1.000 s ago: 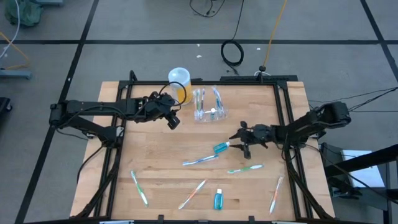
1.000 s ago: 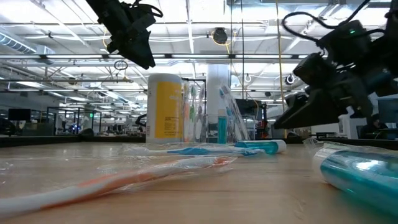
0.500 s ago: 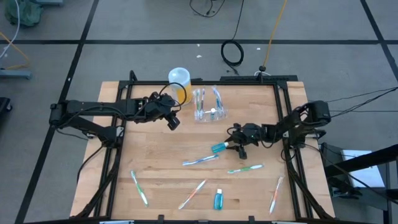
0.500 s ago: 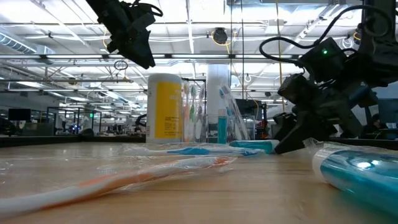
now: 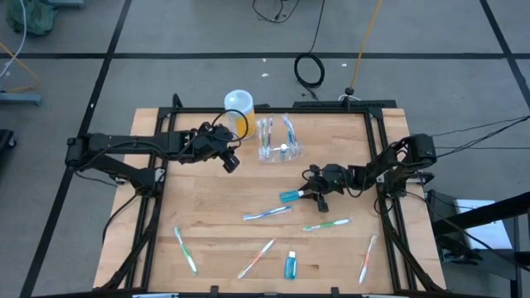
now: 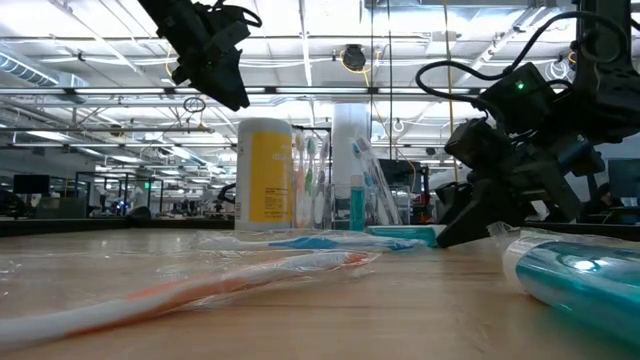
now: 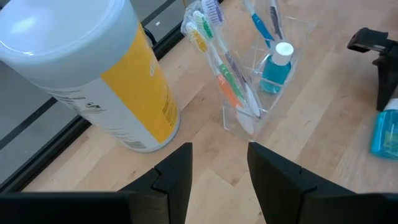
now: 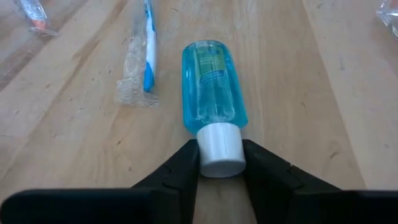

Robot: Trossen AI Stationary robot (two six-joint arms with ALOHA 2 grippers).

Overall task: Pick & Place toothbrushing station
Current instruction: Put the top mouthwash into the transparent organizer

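Observation:
The toothbrushing station (image 5: 280,149) is a low clear holder with toothbrushes and a small blue bottle standing in it. It stands on its base at the table's far middle and also shows in the left wrist view (image 7: 264,81). My left gripper (image 5: 231,161) hangs open and empty above the table, near side of the yellow cup (image 5: 238,112) and left of the station. My right gripper (image 5: 311,194) is down at the table, shut on the white cap of a blue bottle (image 8: 213,81) that lies right of centre. My right gripper pinches the bottle's white cap (image 8: 219,147) between its two fingers, one on each side of the cap. The fingers come low from the table's right side and lie along the bottle's length. The bottle lies on its side on the table.
Several wrapped toothbrushes lie on the near half of the table, one just beside the held bottle (image 5: 267,213) and one near side of it (image 5: 325,223). A second blue bottle (image 5: 291,265) lies by the near edge. The yellow cup stands left of the station.
My right gripper has gone down and toward the table's left, to the lying blue bottle, and its spread fingers have closed about the bottle's cap. The bottle stays lying on the table.

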